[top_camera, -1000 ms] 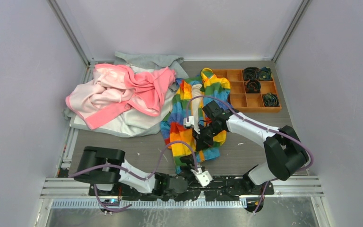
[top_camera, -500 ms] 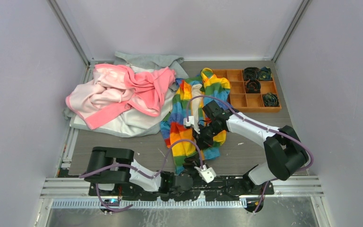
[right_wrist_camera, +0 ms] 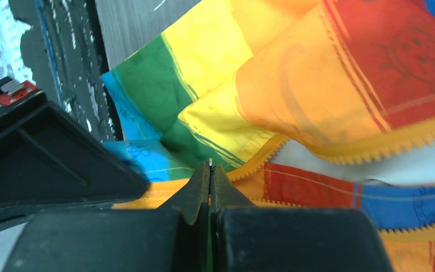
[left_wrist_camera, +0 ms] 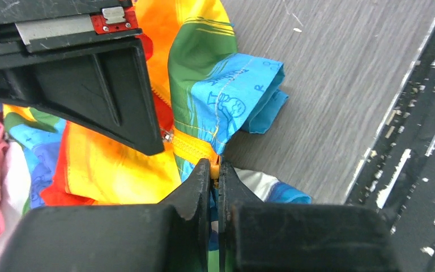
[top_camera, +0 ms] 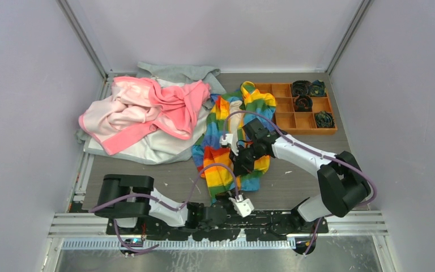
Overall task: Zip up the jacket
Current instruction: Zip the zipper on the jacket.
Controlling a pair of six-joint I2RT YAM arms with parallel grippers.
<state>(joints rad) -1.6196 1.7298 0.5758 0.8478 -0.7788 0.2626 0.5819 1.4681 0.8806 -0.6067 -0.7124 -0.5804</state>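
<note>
The rainbow-striped jacket (top_camera: 222, 148) lies open in the middle of the table, cream lining showing near its collar. My left gripper (left_wrist_camera: 215, 170) is shut on the bottom end of the orange zipper (left_wrist_camera: 195, 148) at the hem; in the top view the left gripper (top_camera: 228, 198) sits at the jacket's near edge. A little farther up, my right gripper (right_wrist_camera: 210, 169) is shut on the small metal zipper pull (right_wrist_camera: 210, 162); from above, the right gripper (top_camera: 242, 164) rests on the jacket's lower half. The zipper teeth (right_wrist_camera: 408, 141) stand apart above it.
A pink garment (top_camera: 147, 110) lies over a grey garment (top_camera: 175, 73) at the back left. An orange compartment tray (top_camera: 286, 122) holding dark rolled items (top_camera: 303, 88) stands at the back right. The black base rail (left_wrist_camera: 419, 170) runs close beside the jacket's hem.
My left gripper has gone from open to shut on the zipper's bottom end at the hem, and its arm shifted slightly. The right gripper has stayed shut in place.
</note>
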